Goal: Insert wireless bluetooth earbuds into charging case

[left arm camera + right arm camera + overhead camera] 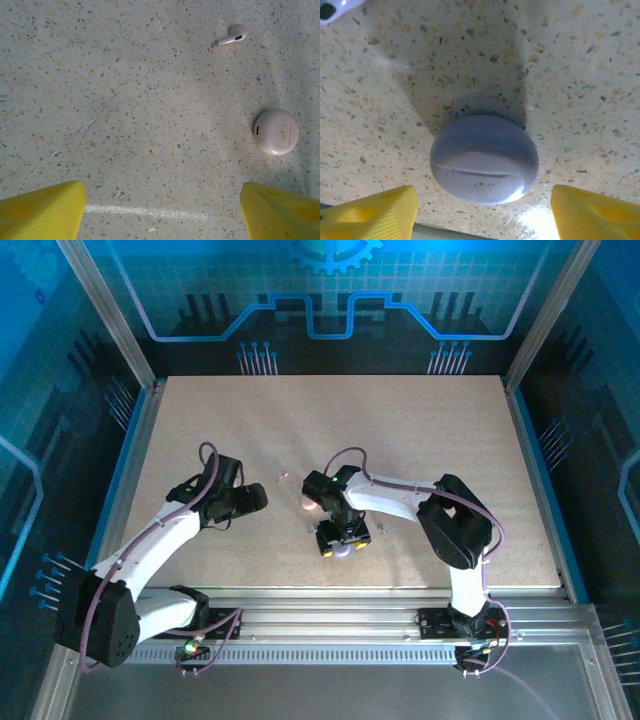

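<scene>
A lilac round charging case [484,159], lid closed, lies on the speckled table between the yellow fingers [370,215] of my right gripper [482,215]. The jaws stand open with a gap on each side of the case. From above, that gripper [340,538] points down at the lilac case [342,549] near the table's front edge. A pale earbud [231,36] lies ahead of my open, empty left gripper [162,210], and a pinkish-white closed case [276,131] sits to its right. From above, the pink case [307,502] lies between the two arms.
Part of another earbud [332,7] shows at the top left corner of the right wrist view. Tiny pieces [381,530] lie just right of the right gripper. The table's front edge and a metal rail [330,625] run close in front of the lilac case.
</scene>
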Robot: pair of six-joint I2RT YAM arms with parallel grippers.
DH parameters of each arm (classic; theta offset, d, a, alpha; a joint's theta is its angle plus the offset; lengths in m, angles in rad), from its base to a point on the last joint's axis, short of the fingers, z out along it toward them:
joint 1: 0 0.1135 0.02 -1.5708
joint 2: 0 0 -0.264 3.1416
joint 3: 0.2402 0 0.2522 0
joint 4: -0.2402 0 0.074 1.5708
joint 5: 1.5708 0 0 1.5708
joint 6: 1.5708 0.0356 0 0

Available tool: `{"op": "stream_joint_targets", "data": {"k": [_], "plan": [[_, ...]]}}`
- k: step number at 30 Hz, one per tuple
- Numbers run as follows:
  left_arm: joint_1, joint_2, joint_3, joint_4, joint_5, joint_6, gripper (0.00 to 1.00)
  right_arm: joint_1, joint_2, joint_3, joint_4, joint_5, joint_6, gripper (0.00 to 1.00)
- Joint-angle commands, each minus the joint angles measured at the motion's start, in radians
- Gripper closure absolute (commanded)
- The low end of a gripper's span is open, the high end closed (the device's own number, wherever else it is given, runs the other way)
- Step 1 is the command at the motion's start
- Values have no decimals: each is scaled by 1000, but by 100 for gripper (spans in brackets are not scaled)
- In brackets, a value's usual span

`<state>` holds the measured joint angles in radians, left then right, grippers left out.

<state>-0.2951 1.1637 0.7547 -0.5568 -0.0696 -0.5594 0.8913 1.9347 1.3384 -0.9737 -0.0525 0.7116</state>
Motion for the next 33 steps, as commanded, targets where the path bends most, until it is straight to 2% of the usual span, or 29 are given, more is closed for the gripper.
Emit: {"op": "stream_joint_targets", "data": {"k": [1,10,13,18,24,27,30,33], "plan": [[-13,-15,29,-28,16,-20,19,15,26,-10,24,17,20,31],[-22,-21,39,-29,18,-22,18,15,56,18,23,53,21,39],[-25,-17,41,-25,19,-22,18,14,61,15,26,62,20,47],[-35,-19,32,-19,23,-17,21,14,14,-2,34,107,22,51],[-73,-104,-11,112,68,60,26,-2,-226,-124,165,161,77,52],[-87,-177,-41,223,95,134,33,-38,-380,-229,311,109,110,53],[-100,-252,-89,315,109,218,34,-79,-502,-307,430,57,121,53],[-105,-315,-175,454,184,314,34,-117,-575,-356,497,11,136,52]]}}
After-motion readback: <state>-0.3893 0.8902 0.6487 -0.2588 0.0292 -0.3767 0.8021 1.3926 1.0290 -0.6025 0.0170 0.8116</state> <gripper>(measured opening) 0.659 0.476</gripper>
